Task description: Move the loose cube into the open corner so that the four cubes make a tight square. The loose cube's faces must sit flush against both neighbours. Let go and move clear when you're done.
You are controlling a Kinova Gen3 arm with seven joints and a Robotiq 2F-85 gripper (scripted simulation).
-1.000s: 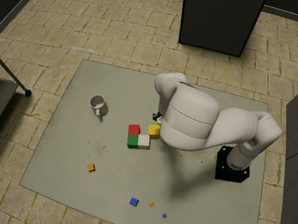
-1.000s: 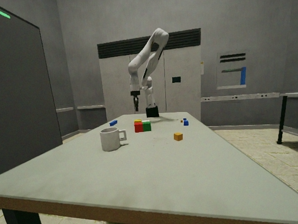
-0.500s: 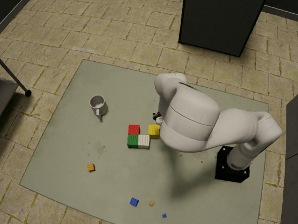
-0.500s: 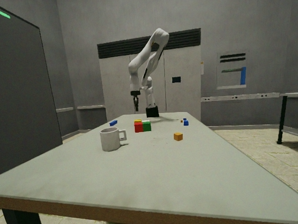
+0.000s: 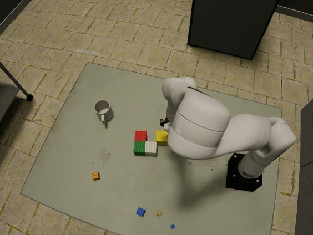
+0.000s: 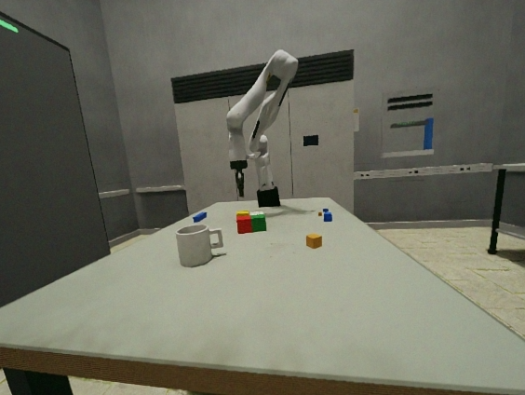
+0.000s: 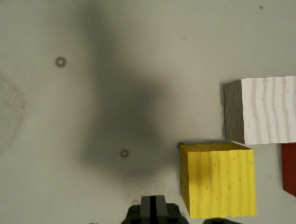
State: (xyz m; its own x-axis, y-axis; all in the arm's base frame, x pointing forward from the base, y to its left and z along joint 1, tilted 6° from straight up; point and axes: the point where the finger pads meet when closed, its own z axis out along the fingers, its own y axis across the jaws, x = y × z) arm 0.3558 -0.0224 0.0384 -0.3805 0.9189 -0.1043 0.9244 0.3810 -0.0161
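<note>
The loose yellow cube sits on the grey table, a small gap away from the red cube and offset from the white cube. The green cube touches the white and red cubes. In the wrist view the yellow cube lies right of my fingers, with the white cube beyond it and a sliver of the red cube at the right edge. My gripper is shut and empty, above the table beside the yellow cube; it also shows in the exterior view.
A white mug stands left of the cubes. Small orange and blue blocks lie scattered near the front edge. The arm's black base is at the right. A dark cabinet stands beyond the table.
</note>
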